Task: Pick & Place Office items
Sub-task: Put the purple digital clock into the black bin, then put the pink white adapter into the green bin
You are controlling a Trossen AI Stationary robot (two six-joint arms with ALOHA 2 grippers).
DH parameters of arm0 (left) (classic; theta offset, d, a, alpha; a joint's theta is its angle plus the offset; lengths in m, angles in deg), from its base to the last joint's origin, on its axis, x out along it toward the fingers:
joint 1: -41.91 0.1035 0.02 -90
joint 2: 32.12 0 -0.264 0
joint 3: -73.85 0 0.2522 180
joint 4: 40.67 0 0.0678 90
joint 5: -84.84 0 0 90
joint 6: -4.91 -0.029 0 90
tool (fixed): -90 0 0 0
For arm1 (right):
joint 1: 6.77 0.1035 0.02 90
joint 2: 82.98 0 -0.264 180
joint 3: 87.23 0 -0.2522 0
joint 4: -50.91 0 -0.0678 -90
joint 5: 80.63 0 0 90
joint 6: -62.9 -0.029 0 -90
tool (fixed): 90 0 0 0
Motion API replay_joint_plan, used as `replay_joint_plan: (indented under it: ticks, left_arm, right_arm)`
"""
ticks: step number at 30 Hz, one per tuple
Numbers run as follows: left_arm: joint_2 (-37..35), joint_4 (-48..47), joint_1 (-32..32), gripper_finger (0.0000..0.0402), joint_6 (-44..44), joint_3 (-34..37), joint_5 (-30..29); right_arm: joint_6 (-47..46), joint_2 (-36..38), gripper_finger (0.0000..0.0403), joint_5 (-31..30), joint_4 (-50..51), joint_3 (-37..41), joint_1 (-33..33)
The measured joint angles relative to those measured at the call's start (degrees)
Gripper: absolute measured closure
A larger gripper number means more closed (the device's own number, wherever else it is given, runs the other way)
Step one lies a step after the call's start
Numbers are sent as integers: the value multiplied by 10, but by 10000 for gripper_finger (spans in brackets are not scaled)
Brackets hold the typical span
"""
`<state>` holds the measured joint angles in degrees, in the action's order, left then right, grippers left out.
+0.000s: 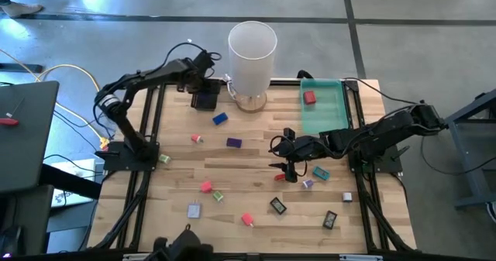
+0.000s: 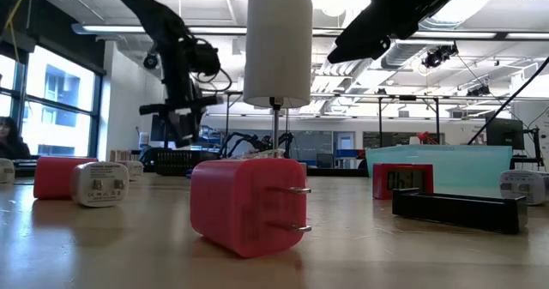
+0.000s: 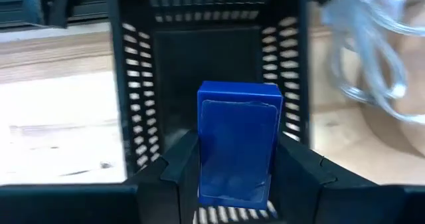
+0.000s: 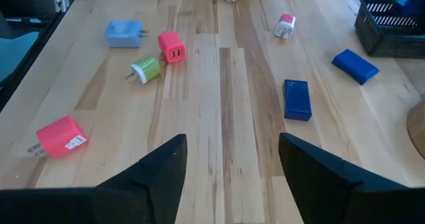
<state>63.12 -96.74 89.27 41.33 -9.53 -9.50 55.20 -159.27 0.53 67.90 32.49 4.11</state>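
From the counter point(image 1: 256, 195) down to the smallest pieces, the hazards are these. The tall white cylinder point(image 1: 252, 56) stands close beside the small black basket point(image 1: 204, 100), so a wide swing of the left arm could knock it over. The left gripper point(image 3: 236, 184) hangs over that basket with its jaws closed on a blue block point(image 3: 238, 144); if the block is let go off-centre it could catch the basket's wall and drop onto the counter. The right gripper point(image 4: 232, 164) hovers well above mid-counter, jaws open and empty, near the green tray point(image 1: 322, 106), which already holds a red piece point(image 1: 309, 97). The remaining items lie scattered: a dark blue block point(image 4: 297, 99), a second blue block point(image 4: 355, 66), a red plug point(image 4: 170, 47). Its descent could push a neighbouring piece aside, since several lie close together.
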Motion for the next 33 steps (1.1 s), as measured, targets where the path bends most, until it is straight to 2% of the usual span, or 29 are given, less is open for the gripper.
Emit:
replay_joint_plan:
  ticks: [16,20,22,28,33]
  left_arm:
    - [69,22,12,261,9,0,1]
    - [77,30,12,261,9,0,17]
    - [77,31,12,250,9,0,24]
    - [77,34,12,185,11,0,25]
    - [77,40,12,175,9,0,24]
  right_arm:
    - [15,0,176,0,0,0,0]
    - [18,0,176,0,0,0,0]
    - [20,0,176,0,0,0,0]
    - [20,0,176,0,0,0,0]
    - [20,0,176,0,0,0,0]
